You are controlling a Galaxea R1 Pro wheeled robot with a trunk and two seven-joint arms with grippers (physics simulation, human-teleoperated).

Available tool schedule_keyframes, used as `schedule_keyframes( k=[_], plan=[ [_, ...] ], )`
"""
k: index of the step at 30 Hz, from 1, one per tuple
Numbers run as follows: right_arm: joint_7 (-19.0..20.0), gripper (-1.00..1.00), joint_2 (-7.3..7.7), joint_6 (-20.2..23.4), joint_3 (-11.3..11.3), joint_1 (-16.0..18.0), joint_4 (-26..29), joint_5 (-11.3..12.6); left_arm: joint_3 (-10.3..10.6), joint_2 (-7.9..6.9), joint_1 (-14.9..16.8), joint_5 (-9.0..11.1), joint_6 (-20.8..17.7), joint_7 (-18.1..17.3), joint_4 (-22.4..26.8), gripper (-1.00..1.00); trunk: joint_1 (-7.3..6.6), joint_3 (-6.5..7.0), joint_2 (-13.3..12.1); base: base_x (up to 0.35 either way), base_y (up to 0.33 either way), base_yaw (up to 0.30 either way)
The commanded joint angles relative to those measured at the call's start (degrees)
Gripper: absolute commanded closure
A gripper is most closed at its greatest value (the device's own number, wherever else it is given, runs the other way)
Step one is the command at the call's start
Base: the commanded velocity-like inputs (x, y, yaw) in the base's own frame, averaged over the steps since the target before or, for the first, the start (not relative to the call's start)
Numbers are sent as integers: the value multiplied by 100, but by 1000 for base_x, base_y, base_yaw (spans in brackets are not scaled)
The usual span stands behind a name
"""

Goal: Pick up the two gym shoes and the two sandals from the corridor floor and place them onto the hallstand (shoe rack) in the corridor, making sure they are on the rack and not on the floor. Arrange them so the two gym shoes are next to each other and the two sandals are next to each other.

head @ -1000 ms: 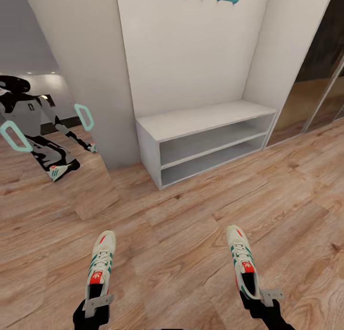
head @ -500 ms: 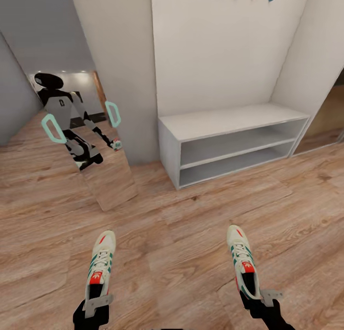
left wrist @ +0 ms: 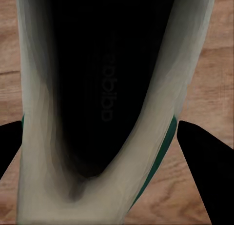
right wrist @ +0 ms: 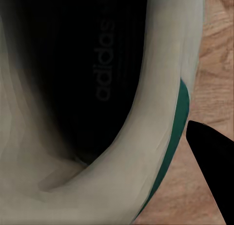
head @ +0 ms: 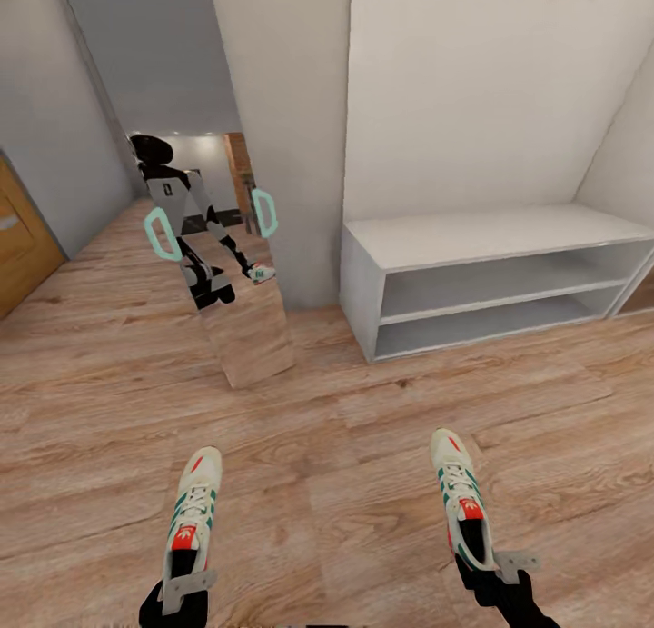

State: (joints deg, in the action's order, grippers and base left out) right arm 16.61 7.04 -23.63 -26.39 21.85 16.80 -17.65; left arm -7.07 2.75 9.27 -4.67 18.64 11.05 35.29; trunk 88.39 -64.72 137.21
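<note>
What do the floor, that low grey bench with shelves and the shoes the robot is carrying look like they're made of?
The corridor floor looks like wood-plank laminate: brown grain, knots and plank seams, with a slight sheen. The hallstand seems to be painted board, flat matte light grey with no grain. The gym shoes look like cream leather or a synthetic, with teal stripes and white laces; which one is unclear.

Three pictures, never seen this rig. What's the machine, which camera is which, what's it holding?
A simulated two-armed wheeled robot. The big picture is its head camera, looking down over both arms. Each pincer holds one cream-white sneaker with teal stripes by the heel: left pincer its sneaker, right pincer the other sneaker. Ahead stands the light-grey two-shelf shoe rack on a wood-plank floor. The close-ups are wrist cameras looking into each shoe's dark opening.
</note>
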Motion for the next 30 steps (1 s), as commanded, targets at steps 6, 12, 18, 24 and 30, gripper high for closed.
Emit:
schedule_keyframes(
  k=[6, 12, 18, 24, 30],
  plan=[
    [35, 100, -1, -19, -50, 3, -2, -29, -23, 8, 5, -54, 17, 11, -5, 100, -1, -22, 2, 0, 0, 282],
    [35, 100, -1, -24, -50, 3, -2, -28, -17, 6, 5, -60, 14, 11, -5, 100, -1, -39, 2, 1, 0, 282],
    [35, 100, -1, -28, -50, 3, -2, -28, -7, 11, 12, -60, 9, 11, -20, 100, -1, -57, 2, 86, 38, 282],
    [35, 100, -1, -28, -49, 3, -2, -28, 2, 21, 13, -73, 8, 11, -22, 100, -1, -75, 2, 165, 142, 282],
    [35, 100, -1, -28, -49, 3, -2, -28, 4, 24, 13, -93, 9, 11, -22, 100, -1, -93, 2, 24, 21, 282]
  ],
)
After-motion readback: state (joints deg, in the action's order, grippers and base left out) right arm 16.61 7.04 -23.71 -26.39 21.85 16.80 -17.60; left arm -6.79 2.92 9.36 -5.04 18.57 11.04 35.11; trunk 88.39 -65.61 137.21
